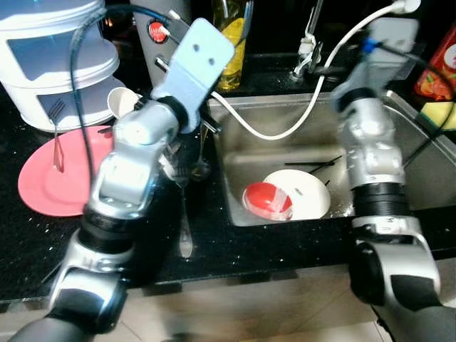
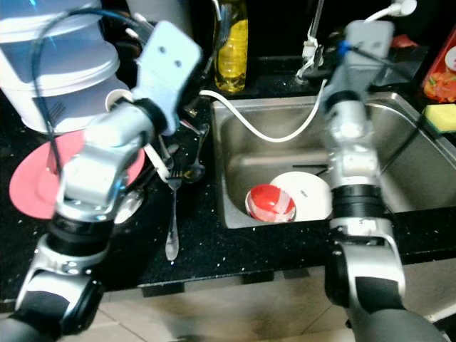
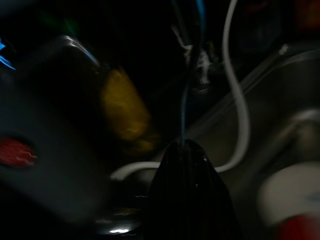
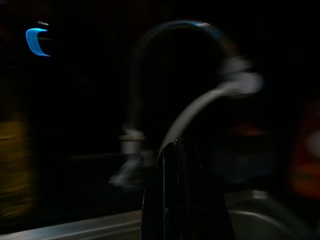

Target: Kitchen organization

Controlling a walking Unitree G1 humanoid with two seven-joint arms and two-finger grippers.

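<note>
Kitchenware is spread between a dark speckled counter point(image 1: 28, 242) and a steel sink point(image 1: 434, 171), and much of it is hard to read: both wrist views are dark and blurred, each showing its tool's black fingers pressed together into one narrow dark shape. The left tool point(image 3: 187, 190) points past a yellow bottle point(image 1: 234, 50) towards the sink, with one white hose point(image 1: 285, 128) curving over the basin; the right tool point(image 4: 182, 190) points at the curved faucet point(image 4: 165, 70) behind the sink. From the head views the silver arms cover the tools themselves and part of the counter. One spoon point(image 2: 172, 228) lies on the counter just left of the sink, long axis running front to back, bowl towards the near edge; the left arm hides its far end. One pink plate point(image 1: 50, 178) sits further left with a fork point(image 1: 57, 135) on it, prongs pointing to the back. In the basin one red bowl point(image 1: 268, 201) rests against one white plate point(image 1: 306, 189), with two black chopsticks point(image 1: 313, 165) behind them. A white tiered container point(image 1: 57, 64) stands at the back left, cut off by the frame, with one white cup point(image 1: 122, 101) tipped beside it.
</note>
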